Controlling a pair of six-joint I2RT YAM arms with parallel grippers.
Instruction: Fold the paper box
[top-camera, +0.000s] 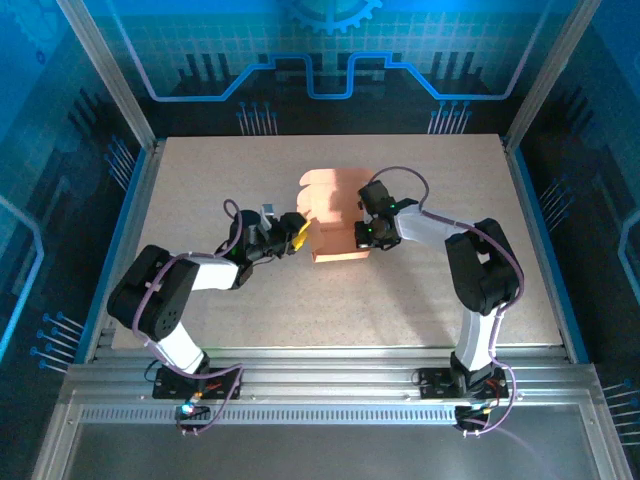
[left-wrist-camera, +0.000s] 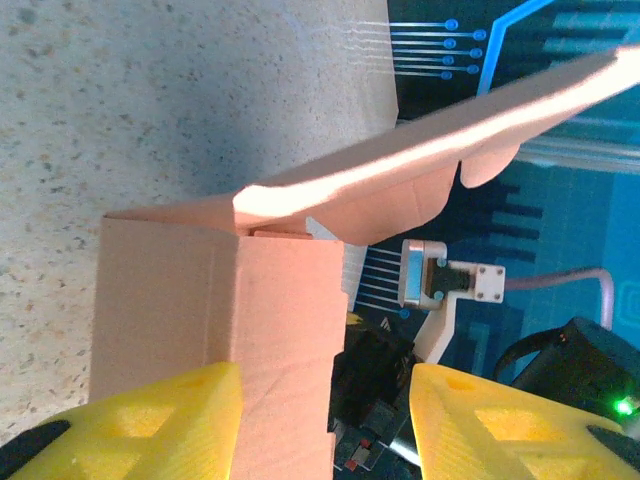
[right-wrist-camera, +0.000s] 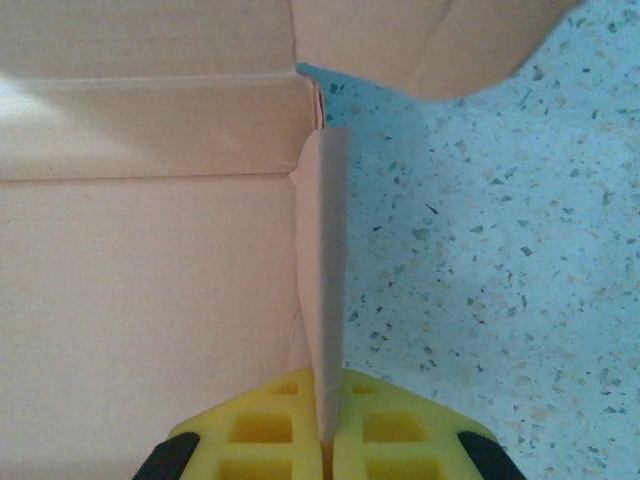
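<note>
Salmon-pink cardboard, the paper box (top-camera: 335, 225) stands mid-frame on the desk (top-camera: 430, 300), one thin wall pinched edge-on in the right claw (right-wrist-camera: 325, 432), apparently to steady it, while the left claw (left-wrist-camera: 325, 405) sits spread astride a corner.

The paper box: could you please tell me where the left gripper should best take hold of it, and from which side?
Probably the upright left wall of the paper box, coming in from the left. The right gripper is shut on its thin right wall, bracing it, and the left wall's edge stands between the open fingers of the left gripper.
</note>
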